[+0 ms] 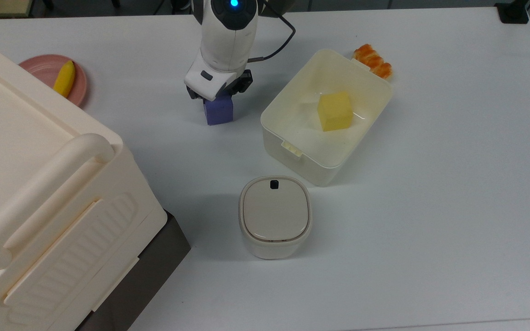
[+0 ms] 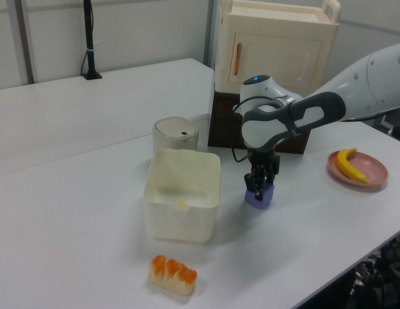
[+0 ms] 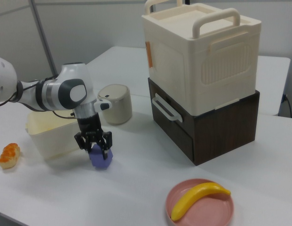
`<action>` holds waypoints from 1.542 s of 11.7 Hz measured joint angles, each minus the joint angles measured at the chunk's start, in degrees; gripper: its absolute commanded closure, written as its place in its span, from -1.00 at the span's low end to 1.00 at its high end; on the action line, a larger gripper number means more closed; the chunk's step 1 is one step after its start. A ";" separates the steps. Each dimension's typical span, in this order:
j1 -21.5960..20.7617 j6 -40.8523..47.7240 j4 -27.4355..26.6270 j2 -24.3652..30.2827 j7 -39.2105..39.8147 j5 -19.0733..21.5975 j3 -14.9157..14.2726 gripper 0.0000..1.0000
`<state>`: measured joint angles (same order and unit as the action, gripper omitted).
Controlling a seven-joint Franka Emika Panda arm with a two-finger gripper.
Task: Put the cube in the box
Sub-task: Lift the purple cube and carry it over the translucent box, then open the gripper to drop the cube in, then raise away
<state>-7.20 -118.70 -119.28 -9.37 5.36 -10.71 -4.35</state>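
1. My pincer (image 1: 216, 94) stood straight down over the small matte purple-blue cube (image 1: 218, 111), its two fingers closed against the cube's sides.
2. The cube sat on the white table (image 1: 430, 184), just beside the shallow cream-white plastic box (image 1: 292, 151), on the top view's left of it.
3. A yellow cube (image 1: 335, 111) lay inside that box.
4. A small rounded cream container with a grey lid (image 1: 274, 216) stood near the box.
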 measured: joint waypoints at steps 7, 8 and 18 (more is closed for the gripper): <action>0.07 -0.14 8.06 10.00 -1.34 0.00 -0.05 0.42; -1.18 -0.14 9.32 10.75 -2.32 0.06 0.03 0.42; -16.65 -0.14 11.36 9.17 -4.27 2.06 0.43 -1.00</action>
<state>-23.85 -118.85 -107.92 -0.20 1.09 -8.65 -3.92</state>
